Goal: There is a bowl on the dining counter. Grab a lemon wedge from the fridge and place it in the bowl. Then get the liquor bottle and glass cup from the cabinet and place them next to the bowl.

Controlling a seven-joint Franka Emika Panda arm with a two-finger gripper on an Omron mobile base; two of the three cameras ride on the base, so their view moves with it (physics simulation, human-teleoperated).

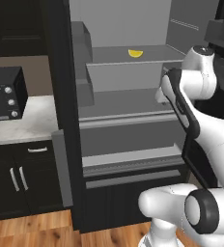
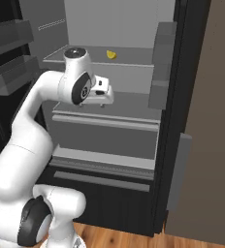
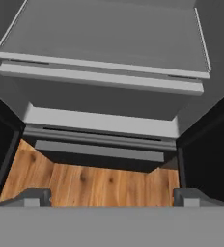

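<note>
Nearest is the wood floor (image 3: 94,181) in front of the open fridge (image 1: 65,120), seen in the hand view straight below the claw (image 3: 112,195), whose two tips stand wide apart at either side with nothing between them. The claw points down, with the hand just in front of the fridge's middle shelves (image 3: 109,72). To the left, a marble desk (image 1: 22,123) over low black cabinets carries a dark toaster oven (image 1: 5,94). Farther in and higher, the lemon wedge (image 1: 135,53) lies alone on an upper grey shelf (image 1: 147,58), toward the back and well above the hand; the right base view puts it a little right of the hand's line. The step in hand seems to be the first, fetching the wedge. The next move calls for raising and tilting the hand toward that shelf, reaching in over its front lip, and bringing the parted tips around the small wedge.
</note>
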